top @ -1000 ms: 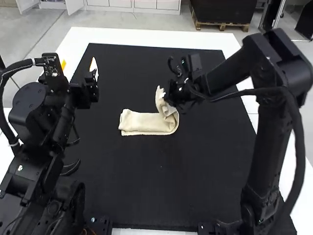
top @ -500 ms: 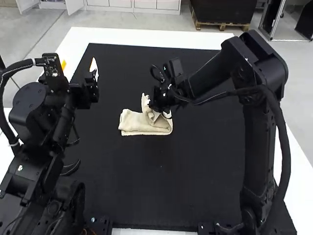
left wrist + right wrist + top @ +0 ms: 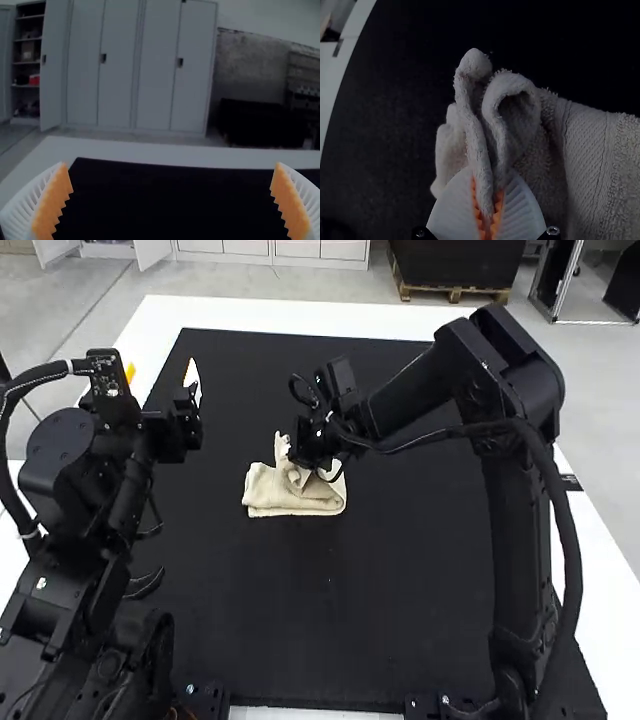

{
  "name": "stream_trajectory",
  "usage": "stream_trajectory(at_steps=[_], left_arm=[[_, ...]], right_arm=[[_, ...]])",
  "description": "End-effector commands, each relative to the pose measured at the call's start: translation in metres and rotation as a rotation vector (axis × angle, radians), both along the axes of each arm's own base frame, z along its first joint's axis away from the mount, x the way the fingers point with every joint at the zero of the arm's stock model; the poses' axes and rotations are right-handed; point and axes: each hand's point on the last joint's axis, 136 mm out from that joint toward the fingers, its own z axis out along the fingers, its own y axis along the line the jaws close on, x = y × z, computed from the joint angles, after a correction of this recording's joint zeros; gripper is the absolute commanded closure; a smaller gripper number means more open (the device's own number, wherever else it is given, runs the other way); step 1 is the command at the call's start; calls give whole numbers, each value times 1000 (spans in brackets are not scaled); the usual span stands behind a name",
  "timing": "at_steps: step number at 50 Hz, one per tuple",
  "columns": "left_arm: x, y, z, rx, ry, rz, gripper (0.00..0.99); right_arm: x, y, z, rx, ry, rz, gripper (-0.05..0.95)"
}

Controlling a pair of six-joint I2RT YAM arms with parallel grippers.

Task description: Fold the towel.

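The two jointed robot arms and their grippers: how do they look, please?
The left arm and right arm are black, with thick jointed links and looping black cables. The left gripper and right gripper each have white, ribbed, tapering fingers lined with toothed orange pads.

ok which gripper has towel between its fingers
The right gripper: its fingers pinch a fold of the towel; the left gripper is wide open and empty.

One towel (image 3: 290, 504), one black mat (image 3: 330, 610) and two robot arms (image 3: 505, 500) are occupying one white tabletop (image 3: 300, 314).
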Motion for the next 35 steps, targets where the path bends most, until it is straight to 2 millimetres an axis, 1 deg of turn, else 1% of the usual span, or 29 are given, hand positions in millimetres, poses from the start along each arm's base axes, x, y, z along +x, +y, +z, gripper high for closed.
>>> stream_trajectory(at_steps=[1,11,27,35], left_arm=[[-4,4,6,-5,-26,19,64],[-4,5,6,-7,-26,20,62],[-4,4,6,-7,-26,19,62],[-4,4,6,-6,-26,19,62]], right_arm=[[1,14,10,17,-24,9,903],[-4,22,6,14,-22,24,903],[-14,42,-3,2,-15,60,903],[-16,44,-7,-7,-7,67,903]])
